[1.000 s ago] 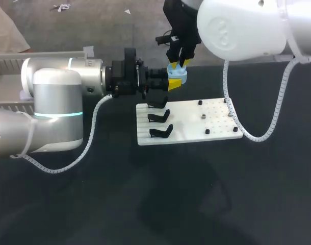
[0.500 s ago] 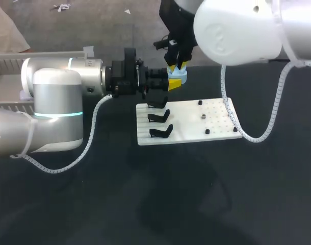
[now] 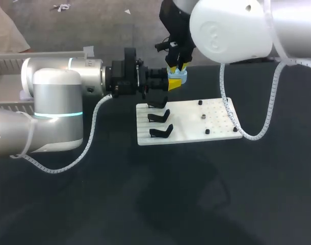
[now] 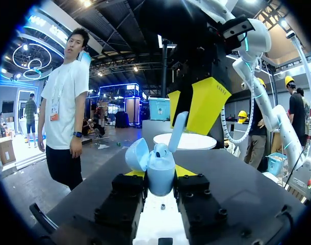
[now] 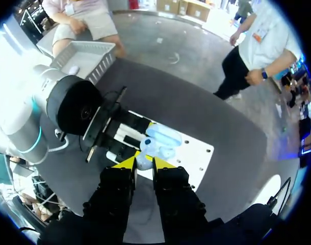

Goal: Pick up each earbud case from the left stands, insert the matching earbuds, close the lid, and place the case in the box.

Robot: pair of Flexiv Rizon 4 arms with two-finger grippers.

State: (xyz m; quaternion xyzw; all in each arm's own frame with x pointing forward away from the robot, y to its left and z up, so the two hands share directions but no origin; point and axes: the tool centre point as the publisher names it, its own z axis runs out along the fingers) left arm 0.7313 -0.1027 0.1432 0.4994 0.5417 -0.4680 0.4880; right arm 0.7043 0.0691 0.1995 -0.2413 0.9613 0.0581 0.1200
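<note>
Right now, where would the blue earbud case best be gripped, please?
Grip the case by its lower body, fingers on two opposite sides, coming in level as the left gripper does. Its lid stands open and the right gripper hangs just above it, so leave the top free.

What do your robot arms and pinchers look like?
My left arm and right arm are fat, rounded silver-white tubes. The left has a glowing teal ring. A white coiled cable trails along each. The left gripper and right gripper are black blocks with bright yellow tips.
</note>
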